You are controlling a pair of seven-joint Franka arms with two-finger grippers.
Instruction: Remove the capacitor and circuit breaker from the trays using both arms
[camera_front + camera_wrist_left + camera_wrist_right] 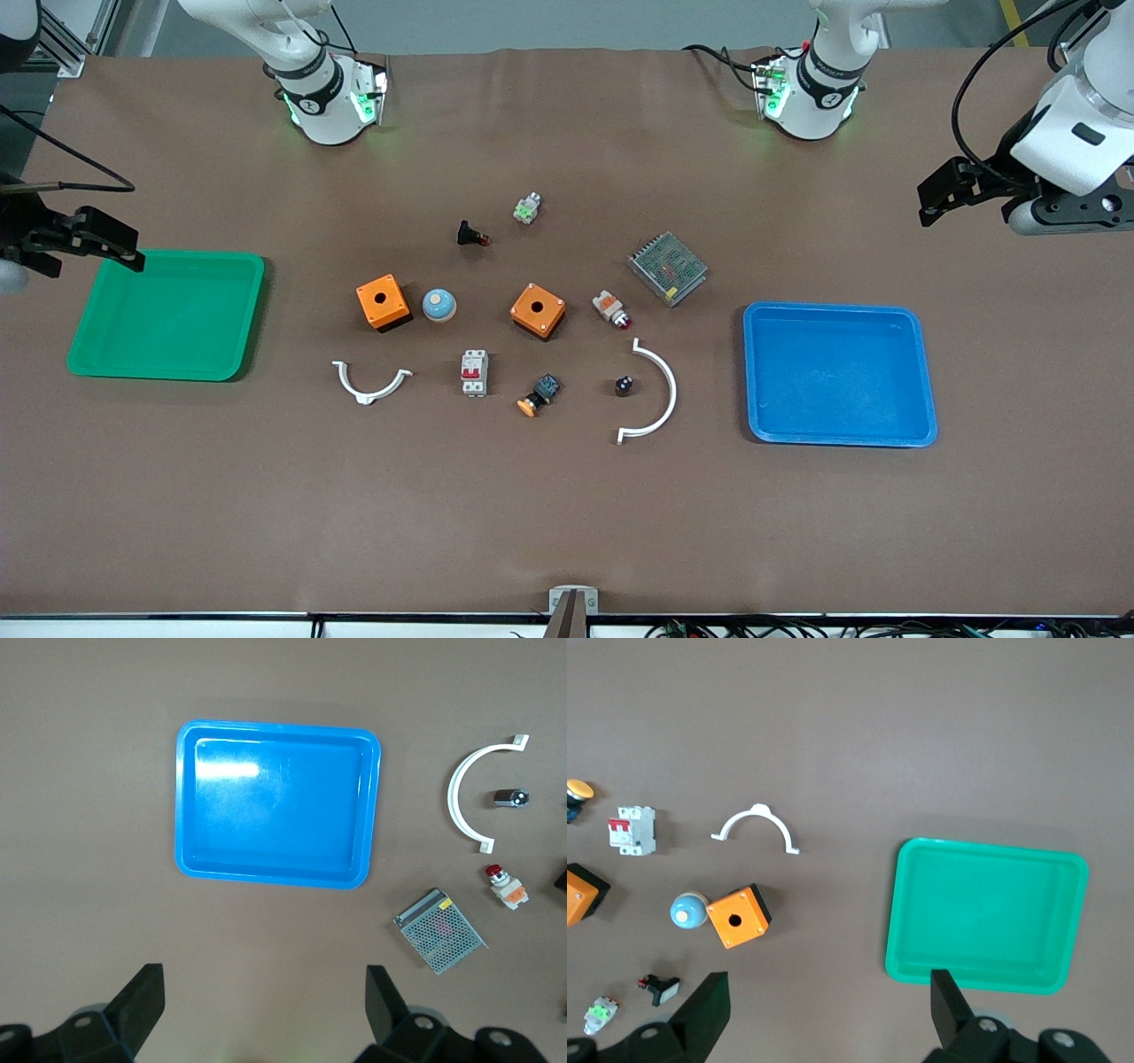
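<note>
Worktop (567,514) brown, everything sits in the middle band.

Blue tray (839,373) toward the left arm's end, empty. Green tray (168,314) toward the right arm's end, empty.

Left tool (941,197) waits in the air over the worktop edge at the left arm's end, fingers spread wide, nothing between them. Right tool (93,244) hangs over the edge of the green tray at the right arm's end, fingers also spread, nothing held.

Metal mesh box (668,268) beside the blue tray, toward the base edge. Large white arc bracket (660,393) between the middle cluster and the blue tray. Small white arc bracket (371,382) sits between the green tray and the centre of the worktop.

Two orange boxes: one (383,302) touching or just beside a pale blue dome button (438,305), the other (538,310) near centre.

Breaker (474,372): centre of worktop, nearer the front camera than the orange boxes, lying flat, red levers up. Untouched.

Orange-capped button (539,394) just beside the breaker, toward the left arm's end.

Capacitor (624,385): inside the curve of the large arc bracket, not touching it. Untouched.

White-and-orange part with red tip (611,308) near the mesh box. Black part with red tip (471,235) and small green-white part (527,208) closest to the base edge.
</note>
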